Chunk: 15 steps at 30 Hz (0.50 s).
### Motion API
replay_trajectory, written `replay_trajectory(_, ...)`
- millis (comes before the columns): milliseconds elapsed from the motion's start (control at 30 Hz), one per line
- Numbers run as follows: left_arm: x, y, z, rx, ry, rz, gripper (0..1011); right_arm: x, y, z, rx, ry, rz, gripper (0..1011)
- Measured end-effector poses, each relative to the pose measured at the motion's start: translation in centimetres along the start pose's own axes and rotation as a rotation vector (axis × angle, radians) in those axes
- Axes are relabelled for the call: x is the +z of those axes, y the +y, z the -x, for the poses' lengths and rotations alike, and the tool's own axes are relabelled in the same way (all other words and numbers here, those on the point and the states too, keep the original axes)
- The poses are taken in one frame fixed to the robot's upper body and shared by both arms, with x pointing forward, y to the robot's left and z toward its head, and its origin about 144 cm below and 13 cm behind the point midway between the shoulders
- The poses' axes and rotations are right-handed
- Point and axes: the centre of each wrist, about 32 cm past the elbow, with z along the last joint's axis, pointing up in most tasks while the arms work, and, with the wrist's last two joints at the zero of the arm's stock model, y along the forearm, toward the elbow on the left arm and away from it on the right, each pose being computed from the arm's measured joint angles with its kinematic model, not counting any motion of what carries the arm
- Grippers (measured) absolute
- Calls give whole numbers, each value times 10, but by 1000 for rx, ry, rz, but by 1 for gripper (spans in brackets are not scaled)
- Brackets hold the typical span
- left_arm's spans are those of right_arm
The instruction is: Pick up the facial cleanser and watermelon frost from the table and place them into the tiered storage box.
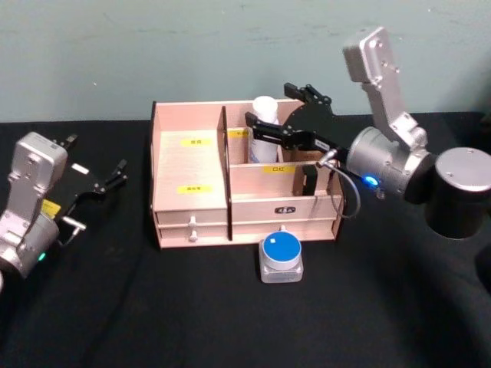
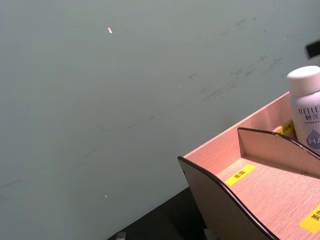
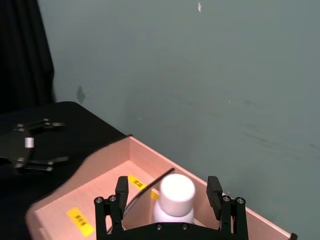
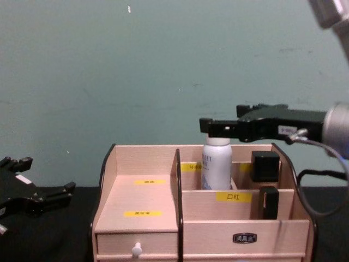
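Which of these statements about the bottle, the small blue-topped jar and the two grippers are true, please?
1. The white bottle stands upright in a rear compartment of the box. True.
2. The blue-topped jar sits inside the box's drawer. False: it sits on the table, just in front of the box.
3. The right gripper is open, with a finger on either side of the bottle. True.
4. The left gripper is gripping the bottle. False: it is off to the left of the box, open and holding nothing.
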Motion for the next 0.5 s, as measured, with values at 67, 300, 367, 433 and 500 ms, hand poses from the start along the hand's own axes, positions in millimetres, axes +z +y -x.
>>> replay_trajectory(67,0,0,0,0,0,0,1001,8,-12,6,11,-10,-1,1002)
replay_trajectory(300,0,0,0,0,0,0,1001,15,-56,29,48,-7,37,1003)
replay_trajectory(367,0,0,0,0,0,0,1001,13,-67,35,54,3,55,1003)
replay_trajectory(433,0,0,0,0,0,0,1001,9,-79,42,58,16,79,1002)
replay_trajectory(500,0,0,0,0,0,0,1001,6,-88,46,60,24,101,1002)
